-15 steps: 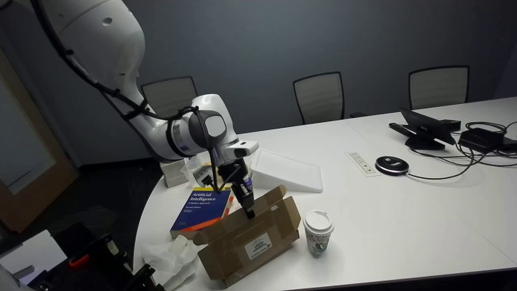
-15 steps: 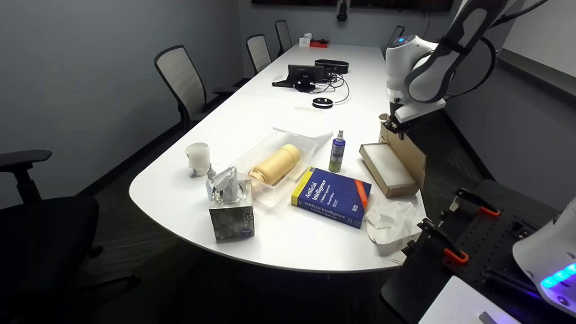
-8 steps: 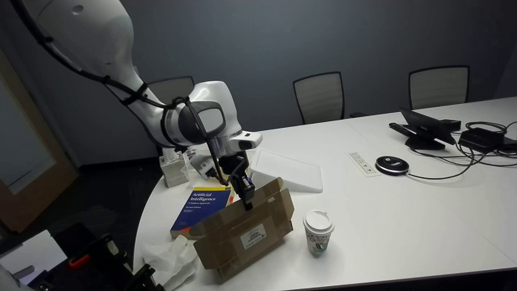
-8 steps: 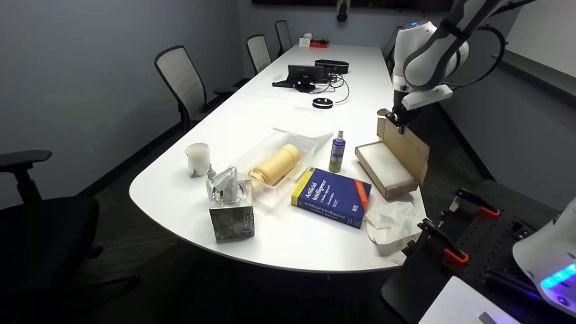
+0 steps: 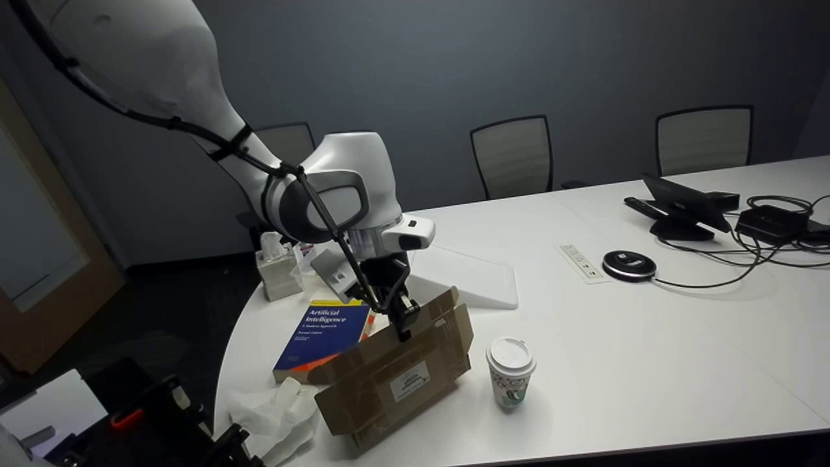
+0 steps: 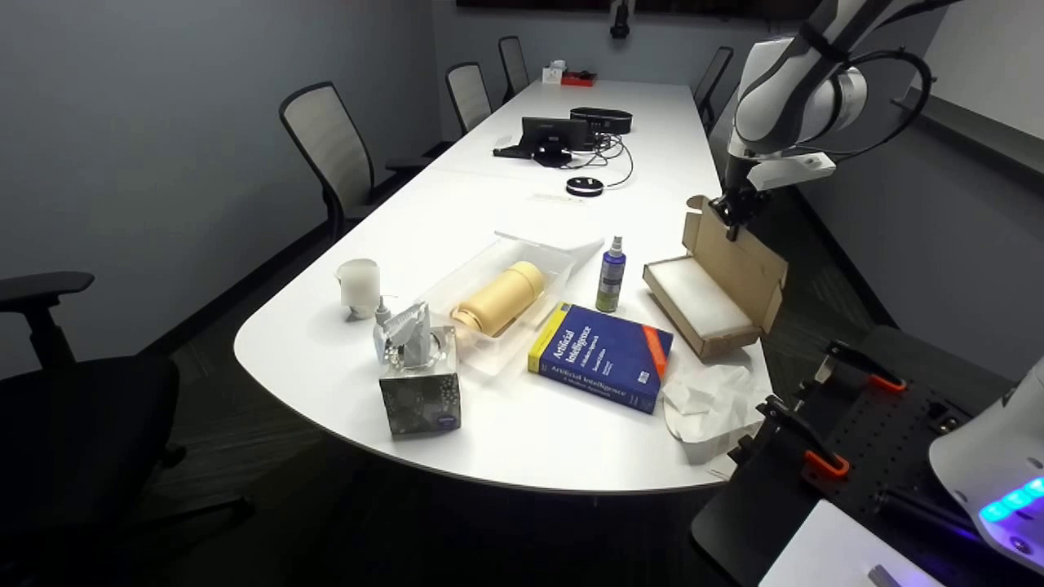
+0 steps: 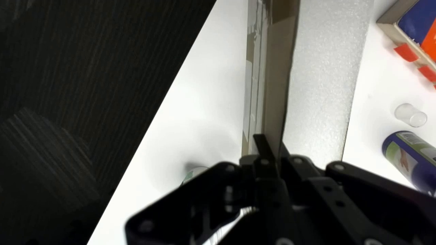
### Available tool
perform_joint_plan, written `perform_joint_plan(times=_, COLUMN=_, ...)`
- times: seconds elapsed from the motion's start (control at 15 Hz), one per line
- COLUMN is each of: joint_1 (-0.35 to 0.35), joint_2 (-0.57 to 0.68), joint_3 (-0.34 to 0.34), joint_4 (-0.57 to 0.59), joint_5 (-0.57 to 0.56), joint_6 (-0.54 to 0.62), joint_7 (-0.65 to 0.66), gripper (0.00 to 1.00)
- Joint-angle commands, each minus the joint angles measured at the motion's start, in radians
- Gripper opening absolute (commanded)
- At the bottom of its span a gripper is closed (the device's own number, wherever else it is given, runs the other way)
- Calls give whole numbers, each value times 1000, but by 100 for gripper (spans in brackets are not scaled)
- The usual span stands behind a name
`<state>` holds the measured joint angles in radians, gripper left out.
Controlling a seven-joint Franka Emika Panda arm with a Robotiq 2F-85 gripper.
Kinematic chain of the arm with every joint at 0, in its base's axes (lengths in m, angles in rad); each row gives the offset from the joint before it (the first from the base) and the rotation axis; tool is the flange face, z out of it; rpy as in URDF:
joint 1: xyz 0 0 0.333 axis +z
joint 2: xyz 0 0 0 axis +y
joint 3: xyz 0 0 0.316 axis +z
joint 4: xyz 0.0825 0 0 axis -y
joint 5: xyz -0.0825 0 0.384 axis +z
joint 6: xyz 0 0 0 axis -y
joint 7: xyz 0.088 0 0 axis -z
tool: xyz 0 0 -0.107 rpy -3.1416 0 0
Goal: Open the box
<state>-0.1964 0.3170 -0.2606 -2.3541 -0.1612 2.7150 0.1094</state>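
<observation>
The tan-brown cardboard box [image 6: 718, 346] stands at the table's edge with its lid [image 6: 746, 265] raised and leaning back, away from the tray. White foam [image 6: 703, 297] lies in the tray; it also shows in the wrist view [image 7: 323, 78]. In an exterior view I see the lid's outer side with its white label [image 5: 410, 381]. My gripper [image 5: 403, 334] holds the lid's upper edge and also shows in an exterior view [image 6: 732, 232]. In the wrist view the lid runs between the two fingers of the gripper [image 7: 270, 146], which are closed on it. The right finger is partly hidden by the lid.
A paper cup [image 5: 511, 373] stands beside the box. A blue book [image 6: 603, 355], crumpled paper [image 6: 714, 403] and a spray bottle [image 6: 611, 277] are near it. A clear bin with a yellow bottle [image 6: 502, 297] and a tissue box [image 6: 420, 391] stand farther off.
My gripper has risen slightly and moved outward with the lid, so the lid leans farther back from the tray. The box has shifted a little on the table.
</observation>
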Motion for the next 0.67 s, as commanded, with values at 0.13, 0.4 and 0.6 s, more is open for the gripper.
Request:
perform_joint_plan(times=0.13, joint_1=-44, joint_2=-21, joint_3=39, joint_4=-21, joint_5=100, joint_6=13, joint_7=-118, gripper=1)
perform_joint_plan(times=0.4, joint_1=-60, joint_2=-23, joint_3=67, joint_4=-14, joint_5=161, joint_6=-2, joint_7=-175, gripper=37)
perform_joint_plan(times=0.6, joint_1=-51, joint_2=-35, joint_3=67, joint_4=-13, joint_5=161, joint_6=-17, joint_7=-180, gripper=59)
